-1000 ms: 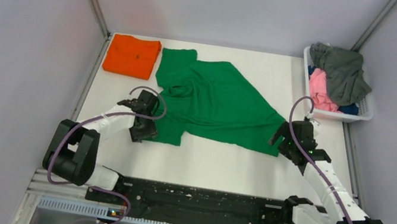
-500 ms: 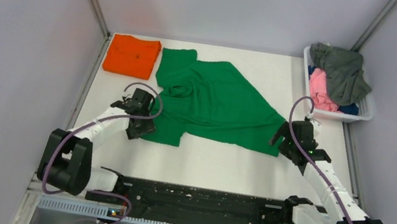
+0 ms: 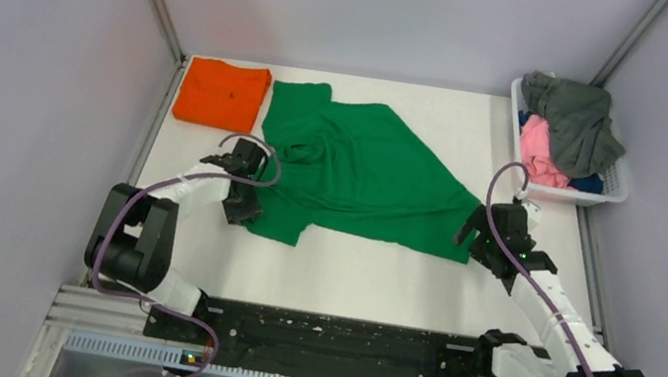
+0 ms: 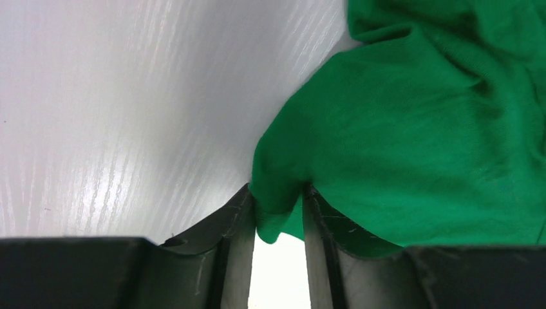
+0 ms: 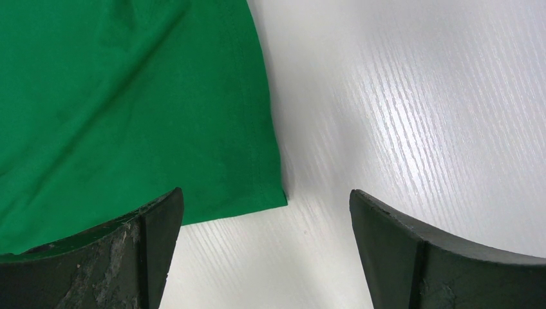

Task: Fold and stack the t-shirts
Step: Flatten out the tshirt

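The white wood-grain counter carried everything, walled in by pale panels on three sides. Largest on it was the bright green cotton t-shirt, spread out and rumpled across the middle, its collar end towards the far left and its lower hem running out to the right.

A white plastic basket stood at the far right edge of the counter. In it lay a crumpled grey t-shirt heaped on top and spilling over the rim, a pink t-shirt beneath it on the left, and a strip of a blue t-shirt showing at the near side.

An orange cotton t-shirt, folded into a flat rectangle, lay at the far left corner, just beside the green one. A tiny dark mark sat on its top, too small to read.

The left gripper was at the green shirt's near left edge. In the left wrist view it was closing on a bunched fold of green cloth, which bulged up between the two dark fingers.

The right gripper hung over the shirt's near right corner, released and spread wide. In the right wrist view it straddled the hem corner, one finger over cloth, the other over bare counter.
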`<state>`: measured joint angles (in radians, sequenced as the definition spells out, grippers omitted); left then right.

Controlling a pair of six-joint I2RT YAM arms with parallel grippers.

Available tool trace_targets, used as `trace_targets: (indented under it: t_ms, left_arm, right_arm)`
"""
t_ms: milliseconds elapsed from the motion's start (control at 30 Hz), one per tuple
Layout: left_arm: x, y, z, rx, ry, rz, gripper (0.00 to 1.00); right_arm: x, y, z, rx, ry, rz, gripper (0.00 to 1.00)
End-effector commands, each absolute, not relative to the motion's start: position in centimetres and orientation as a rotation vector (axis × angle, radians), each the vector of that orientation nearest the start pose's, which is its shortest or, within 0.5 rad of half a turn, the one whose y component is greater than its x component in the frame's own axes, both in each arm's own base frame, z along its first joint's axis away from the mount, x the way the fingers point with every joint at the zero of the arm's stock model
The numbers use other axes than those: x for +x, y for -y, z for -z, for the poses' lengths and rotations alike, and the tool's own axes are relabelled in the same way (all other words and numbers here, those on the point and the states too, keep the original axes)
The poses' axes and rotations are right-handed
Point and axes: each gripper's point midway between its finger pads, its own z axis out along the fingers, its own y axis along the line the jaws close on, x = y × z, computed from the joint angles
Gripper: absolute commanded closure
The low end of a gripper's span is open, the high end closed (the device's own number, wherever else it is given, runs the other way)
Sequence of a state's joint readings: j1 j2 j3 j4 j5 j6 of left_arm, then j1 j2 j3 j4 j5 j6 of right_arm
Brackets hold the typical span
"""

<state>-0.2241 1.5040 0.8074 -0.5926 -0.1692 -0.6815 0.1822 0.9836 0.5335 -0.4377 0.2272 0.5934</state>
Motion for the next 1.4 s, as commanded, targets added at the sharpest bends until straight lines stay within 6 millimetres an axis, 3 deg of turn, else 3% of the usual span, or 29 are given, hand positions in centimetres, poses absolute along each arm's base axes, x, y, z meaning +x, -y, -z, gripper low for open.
trace_targets:
  t_ms: [0,133,367,533,800,1100,1367]
  left_arm:
    - [26.3,6.3,0.8,-0.679,-2.771,-0.007,0.69]
    - [26.8,6.4,0.8,-0.664,-2.772,-0.004,1.00]
    - [27.5,8.2,0.0,-0.599,-2.729,0.176,1.00]
    - [26.6,8.5,-0.8,-0.604,-2.695,0.235,1.00]
    - [24.5,9.4,-1.5,-0.574,-2.668,0.357,1.00]
    - [24.3,9.4,-2.1,-0.560,-2.626,0.385,1.00]
    - [24.4,9.5,-2.1,-0.557,-2.612,0.400,1.00]
  right_arm:
    - [26.2,-2.7,-8.4,0.576,-2.302,-0.069,0.02]
    - [26.2,-2.8,-8.4,0.563,-2.305,-0.074,0.02]
    - [23.8,-2.1,-7.7,0.650,-2.377,-0.017,0.07]
    - [22.4,-3.7,-5.6,0.651,-2.454,-0.120,0.14]
    - [24.5,-4.7,-5.6,0.674,-2.418,-0.153,0.24]
    - [25.6,-5.9,-3.8,0.665,-2.465,-0.070,0.44]
    - [25.5,-4.9,-2.9,0.706,-2.462,0.027,0.46]
